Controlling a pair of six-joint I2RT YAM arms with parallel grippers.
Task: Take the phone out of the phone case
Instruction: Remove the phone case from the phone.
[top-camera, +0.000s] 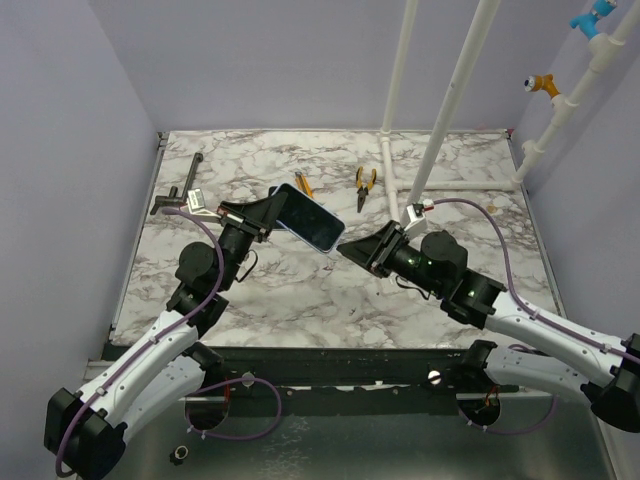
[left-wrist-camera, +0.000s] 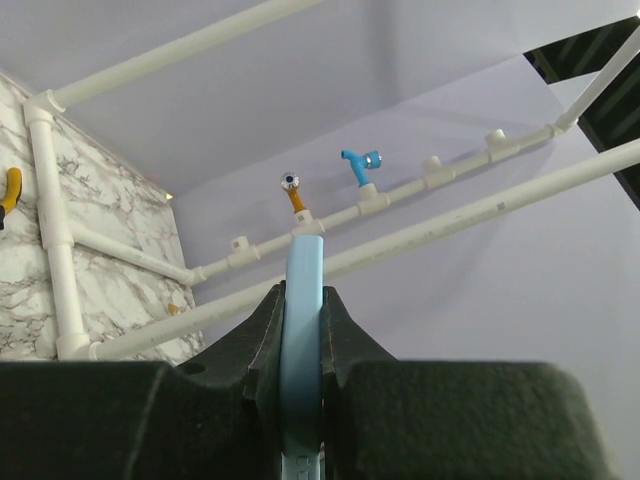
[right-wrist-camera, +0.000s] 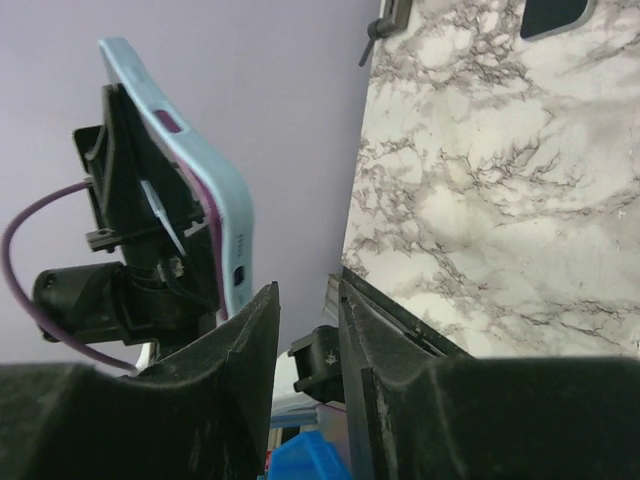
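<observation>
The left fingers (left-wrist-camera: 250, 345) are clamped on the phone case (right-wrist-camera: 215, 180), holding it up off the marble table (top-camera: 330, 310); the phone (top-camera: 305, 212) sits seated in the case, its dark screen framed by the pale blue rim; the case's long axis runs from the left gripper (top-camera: 266, 215) out towards the right gripper (top-camera: 345, 250); the right fingers (right-wrist-camera: 240, 350) stand narrowly parted on nothing, just beside the case's free end and clear of it; I judge the right arm best placed to peel; yellow pliers (top-camera: 366, 185) lie beyond the case.
</observation>
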